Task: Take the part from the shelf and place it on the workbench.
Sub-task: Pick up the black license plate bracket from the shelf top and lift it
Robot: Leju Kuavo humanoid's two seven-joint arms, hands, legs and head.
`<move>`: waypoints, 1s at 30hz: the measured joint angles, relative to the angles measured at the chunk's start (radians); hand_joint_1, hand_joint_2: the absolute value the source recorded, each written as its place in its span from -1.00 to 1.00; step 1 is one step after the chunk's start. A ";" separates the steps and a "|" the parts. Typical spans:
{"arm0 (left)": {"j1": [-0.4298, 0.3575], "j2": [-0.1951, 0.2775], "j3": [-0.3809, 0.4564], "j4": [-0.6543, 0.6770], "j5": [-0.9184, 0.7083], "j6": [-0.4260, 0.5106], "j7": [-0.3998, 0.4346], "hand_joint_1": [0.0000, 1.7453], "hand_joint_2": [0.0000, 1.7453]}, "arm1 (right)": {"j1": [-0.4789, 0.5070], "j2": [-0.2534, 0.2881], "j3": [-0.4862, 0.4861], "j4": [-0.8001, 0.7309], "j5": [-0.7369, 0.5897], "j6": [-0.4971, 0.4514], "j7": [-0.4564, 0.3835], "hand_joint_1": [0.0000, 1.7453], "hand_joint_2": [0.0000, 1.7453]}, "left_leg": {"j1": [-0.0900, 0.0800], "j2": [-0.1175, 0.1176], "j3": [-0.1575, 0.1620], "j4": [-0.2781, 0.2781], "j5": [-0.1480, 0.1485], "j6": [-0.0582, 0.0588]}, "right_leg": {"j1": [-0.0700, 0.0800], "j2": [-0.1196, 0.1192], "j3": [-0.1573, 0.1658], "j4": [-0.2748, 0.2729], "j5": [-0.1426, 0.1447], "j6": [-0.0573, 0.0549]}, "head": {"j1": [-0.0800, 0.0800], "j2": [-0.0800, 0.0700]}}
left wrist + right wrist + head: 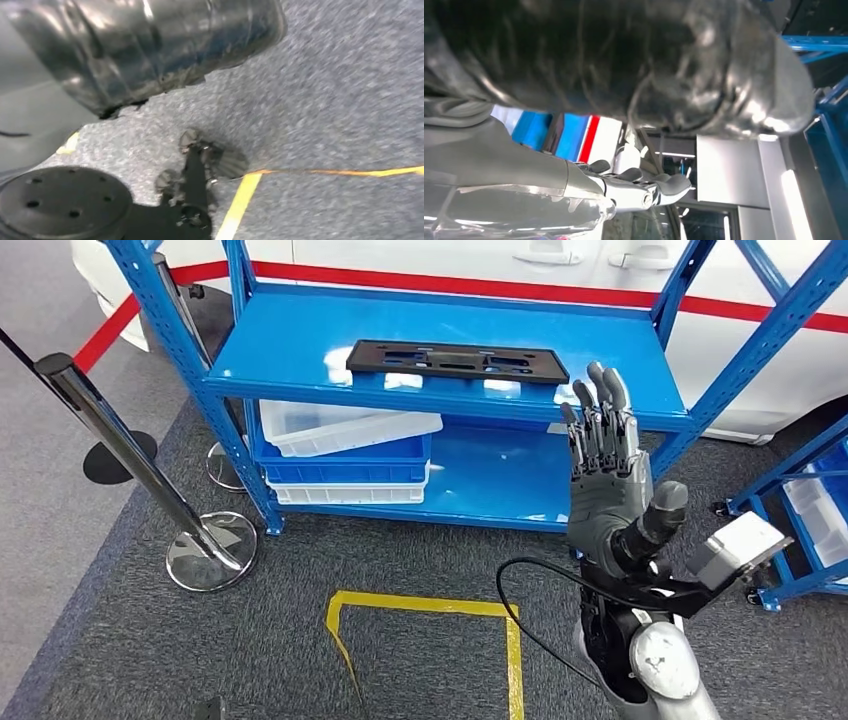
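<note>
Blue steel shelf (300, 350) stands ahead on grey carpet. The part (458, 361), a long flat black plate with cut-outs, lies flat on the top shelf board, lengthwise along it, nearer the board's front edge and about midway between its ends. Nothing touches it.

Right hand (605, 475) is raised in front of the shelf's right half, fingers (598, 415) straight, pointing up and spread a little, thumb (660, 515) standing out to the side. It holds nothing. The fingertips overlap the front edge of the top board just beside the part's right end in the head view; whether they touch the board I cannot tell. A black cable (520, 610) loops off the wrist. In the right wrist view the hand (639, 187) shows as pale grey fingers, extended with nothing in them.

Left hand (200, 165) hangs low over the carpet in the left wrist view, dark and blurred; whether its fingers are apart or together I cannot tell.

Lower shelf board: white bins (345, 430) and a blue bin (350, 471) stacked at its left end. A chrome stanchion post (130, 455) leans to the left of the shelf, its round base (210, 552) on the carpet. Yellow tape (430, 605) marks a box on the floor before the shelf. A white car body with a red barrier belt in front of it runs behind the shelf.
</note>
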 joint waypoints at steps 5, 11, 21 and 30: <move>0.001 0.000 -0.006 0.000 0.000 -0.001 0.002 -1.00 -1.00 | 0.001 -0.005 0.000 0.009 -0.005 -0.003 -0.001 -1.00 -1.00 | -0.020 -0.002 0.033 0.000 -0.027 0.015 | 0.015 0.001 -0.126 0.135 0.010 -0.022 | 0.001 0.000; -0.002 -0.006 -0.011 0.000 -0.003 -0.001 0.004 -1.00 -1.00 | -0.003 -0.006 0.000 0.013 -0.007 -0.003 -0.002 -1.00 -1.00 | -0.026 0.001 0.076 -0.002 -0.052 0.000 | 0.052 0.001 -0.041 -0.112 0.114 -0.090 | -0.005 0.000; 0.001 -0.005 -0.016 0.002 -0.007 0.000 0.009 -1.00 -1.00 | -0.002 -0.007 0.001 0.016 -0.011 -0.003 -0.017 -1.00 -1.00 | 0.009 0.003 -0.070 0.149 -0.048 -0.062 | 0.009 0.004 0.052 -0.133 0.074 -0.056 | -0.007 0.000; 0.003 -0.004 -0.019 0.006 -0.018 0.001 0.017 -1.00 -1.00 | -0.001 -0.012 0.001 0.019 0.019 0.018 -0.027 -1.00 0.00 | 0.007 0.001 -0.013 0.016 -0.004 -0.014 | 0.003 0.003 0.029 -0.036 -0.006 -0.008 | -0.003 0.000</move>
